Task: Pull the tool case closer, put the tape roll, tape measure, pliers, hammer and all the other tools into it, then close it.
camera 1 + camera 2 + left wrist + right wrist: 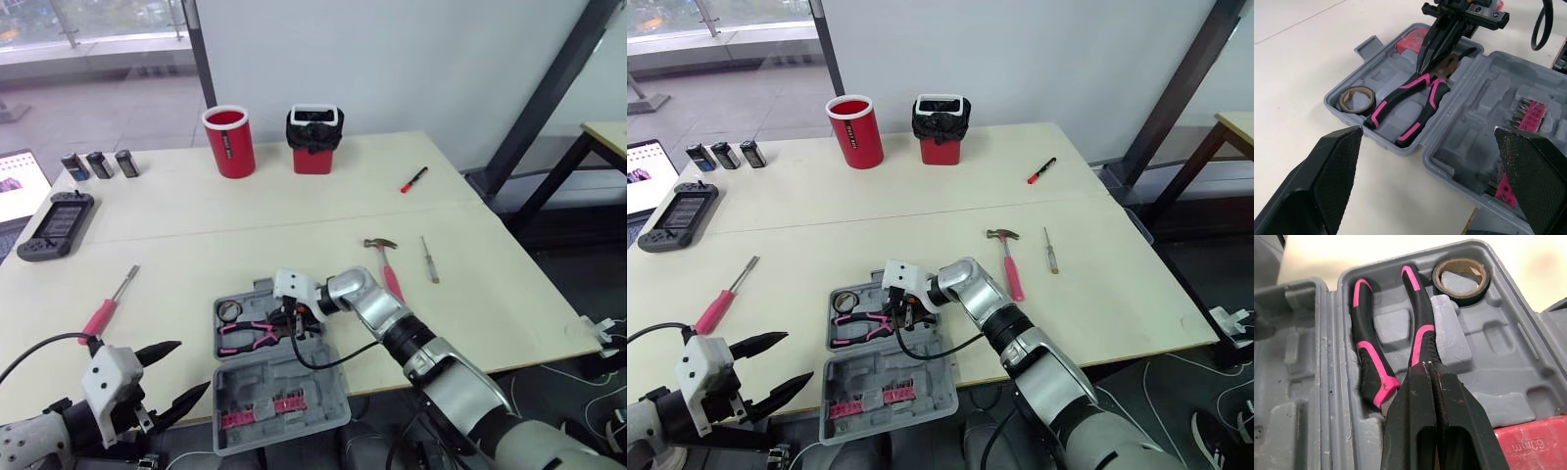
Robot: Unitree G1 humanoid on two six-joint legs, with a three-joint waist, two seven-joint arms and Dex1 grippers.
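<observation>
The grey tool case [279, 377] lies open at the table's front edge, its lid holding pink bits. In its tray lie the tape roll [1356, 99], the pink-and-black pliers [1410, 105] and a red tape measure [1528, 445]. My right gripper [1425, 366] is shut, and its tips rest on the pliers near the pivot. My left gripper [191, 367] hangs open just off the front left of the case, holding nothing. The pink-handled hammer [387, 264] lies right of the case. A pink-handled screwdriver [108, 308] lies on the left.
A thin screwdriver [429, 259] and a red pen [413, 179] lie to the right. At the back stand a red cup [229, 142] and a red bin [314, 140]. A game controller [57, 225] and small black items [98, 164] sit far left.
</observation>
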